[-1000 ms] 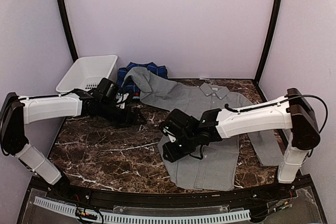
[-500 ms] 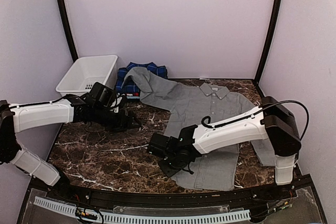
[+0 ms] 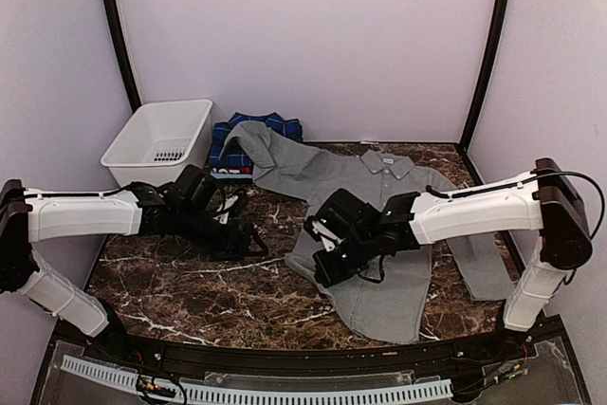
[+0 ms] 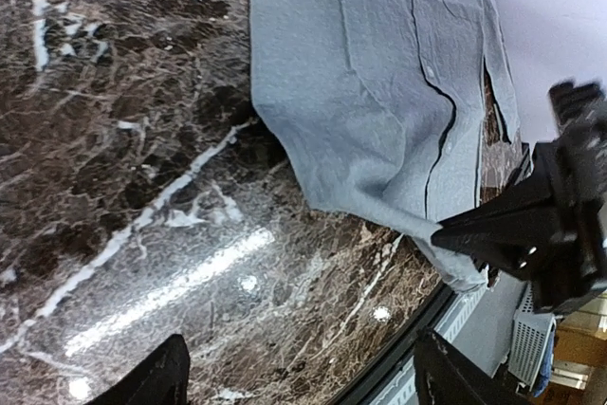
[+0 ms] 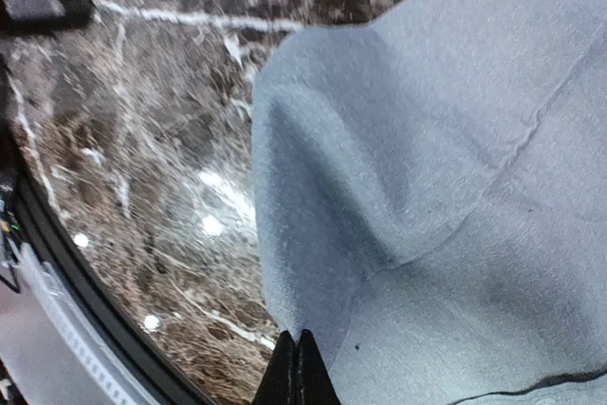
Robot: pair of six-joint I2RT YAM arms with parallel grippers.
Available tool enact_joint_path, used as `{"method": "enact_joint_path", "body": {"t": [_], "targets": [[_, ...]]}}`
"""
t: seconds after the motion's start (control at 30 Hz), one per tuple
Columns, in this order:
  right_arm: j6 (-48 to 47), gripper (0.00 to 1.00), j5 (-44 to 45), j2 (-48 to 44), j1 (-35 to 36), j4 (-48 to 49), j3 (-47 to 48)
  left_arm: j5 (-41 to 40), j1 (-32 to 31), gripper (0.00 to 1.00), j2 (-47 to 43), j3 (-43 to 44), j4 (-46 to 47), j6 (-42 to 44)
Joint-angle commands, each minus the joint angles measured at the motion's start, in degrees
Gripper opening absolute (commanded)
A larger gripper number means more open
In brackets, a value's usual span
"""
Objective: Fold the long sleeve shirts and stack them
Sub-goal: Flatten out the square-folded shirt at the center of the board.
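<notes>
Spread over the tabletop's (image 3: 190, 277) right half, a shirt (image 3: 332, 175), one sleeve (image 3: 261, 147) reaching the far edge onto a second shirt (image 3: 228, 135); left of that, in the far left corner, a basket (image 3: 196, 132).

Probably robot test booth: plain lilac walls (image 3: 303, 35), black frame posts (image 3: 116, 26), marble tabletop (image 3: 190, 282).

Plain grey shirt (image 3: 327, 177), blue plaid shirt (image 3: 225, 139)

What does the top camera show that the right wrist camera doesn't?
Only the top view: the white basket, the blue plaid shirt, and the collar of the grey shirt. Only the right wrist view: a close look at the right jaws pinched shut on the raised grey hem. Both: the grey shirt's lower body and the marble table.
</notes>
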Motion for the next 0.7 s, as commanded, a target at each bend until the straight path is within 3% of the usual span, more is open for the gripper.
{"method": "enact_joint_path", "body": {"t": [0.0,0.23,0.67], "targets": [[-0.1,0.00,-14.6,-5.4,-5.6,13.4,-6.3,4.6,-2.5,0.78,3.5,0.1,4.8,-1.9],[1.1,0.00,-22.5,-4.2,-14.6,20.1,-12.1,8.6,-5.6,0.71,10.9,3.2,10.9,-4.4],[0.5,0.00,-18.0,2.3,-12.3,18.6,-12.1,8.4,-7.7,0.63,19.2,6.1,12.5,-5.0]]}}
